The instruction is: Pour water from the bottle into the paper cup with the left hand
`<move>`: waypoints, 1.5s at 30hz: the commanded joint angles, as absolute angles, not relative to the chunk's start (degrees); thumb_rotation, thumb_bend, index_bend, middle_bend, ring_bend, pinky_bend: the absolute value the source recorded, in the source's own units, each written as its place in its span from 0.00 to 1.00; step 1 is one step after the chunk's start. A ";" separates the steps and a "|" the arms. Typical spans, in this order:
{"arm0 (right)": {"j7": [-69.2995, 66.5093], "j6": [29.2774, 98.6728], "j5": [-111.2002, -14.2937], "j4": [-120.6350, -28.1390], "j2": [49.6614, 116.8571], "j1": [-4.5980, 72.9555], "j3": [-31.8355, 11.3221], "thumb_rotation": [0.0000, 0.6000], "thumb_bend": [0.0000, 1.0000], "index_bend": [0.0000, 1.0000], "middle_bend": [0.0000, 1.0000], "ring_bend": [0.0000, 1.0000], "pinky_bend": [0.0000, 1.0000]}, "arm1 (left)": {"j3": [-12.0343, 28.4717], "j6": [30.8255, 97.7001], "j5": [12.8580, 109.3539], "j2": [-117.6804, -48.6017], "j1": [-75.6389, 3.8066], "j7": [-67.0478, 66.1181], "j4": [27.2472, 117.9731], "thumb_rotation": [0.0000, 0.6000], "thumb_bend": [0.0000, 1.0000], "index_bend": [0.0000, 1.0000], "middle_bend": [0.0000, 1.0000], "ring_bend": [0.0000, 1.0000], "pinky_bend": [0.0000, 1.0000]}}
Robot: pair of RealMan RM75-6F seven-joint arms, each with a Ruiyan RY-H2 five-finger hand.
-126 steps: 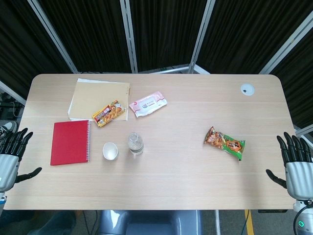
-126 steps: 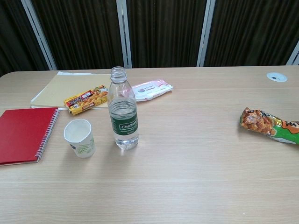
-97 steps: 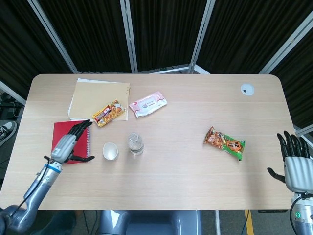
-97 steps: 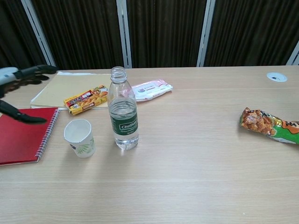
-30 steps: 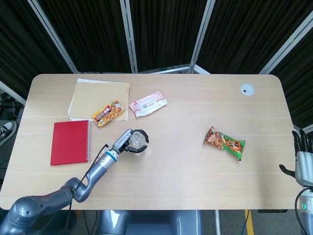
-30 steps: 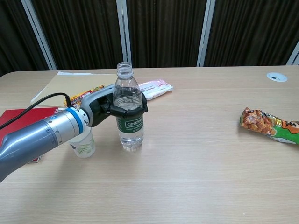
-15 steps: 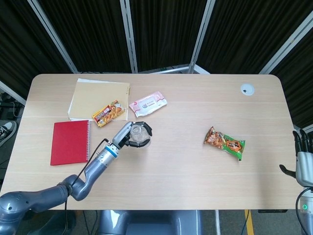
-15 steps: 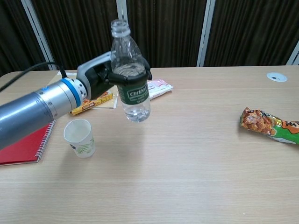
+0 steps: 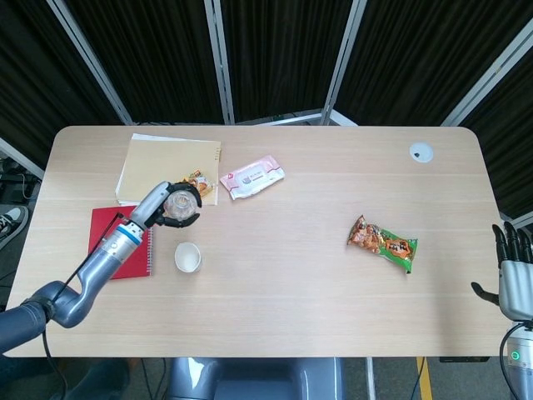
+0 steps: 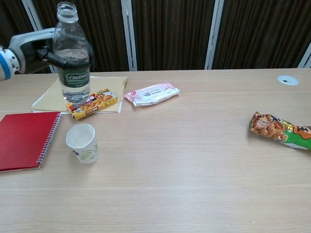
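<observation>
My left hand grips a clear, uncapped water bottle with a green label and holds it upright in the air, behind and above the paper cup. From the head view the bottle appears from the top, with my left hand wrapped around it, just beyond the cup. The white cup stands upright on the table with its mouth open. My right hand hangs at the table's far right edge, fingers spread, holding nothing.
A red spiral notebook lies left of the cup. A yellow snack box rests on a tan folder behind it. A pink wipes pack and a green-orange snack bag lie further right. A round grommet sits at the back right.
My left hand has carried the bottle up and to the left, from right of the cup to above and behind it. The right hand has shifted slightly.
</observation>
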State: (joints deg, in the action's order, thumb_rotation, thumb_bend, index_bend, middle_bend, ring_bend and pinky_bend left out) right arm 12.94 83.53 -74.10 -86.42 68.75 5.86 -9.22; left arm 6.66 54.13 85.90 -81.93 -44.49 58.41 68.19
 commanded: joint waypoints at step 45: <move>13.15 83.11 -72.77 -87.28 68.25 6.10 -9.61 1.00 0.00 0.00 0.00 0.00 0.00 | -4.77 51.44 93.76 -89.59 -43.86 30.92 46.79 1.00 0.50 0.56 0.51 0.32 0.33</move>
State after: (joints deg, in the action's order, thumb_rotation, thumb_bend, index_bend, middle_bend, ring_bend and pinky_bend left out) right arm 13.16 83.10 -72.77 -87.28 68.26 6.11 -9.61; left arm -5.11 51.39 94.13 -90.00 -43.67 32.22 46.05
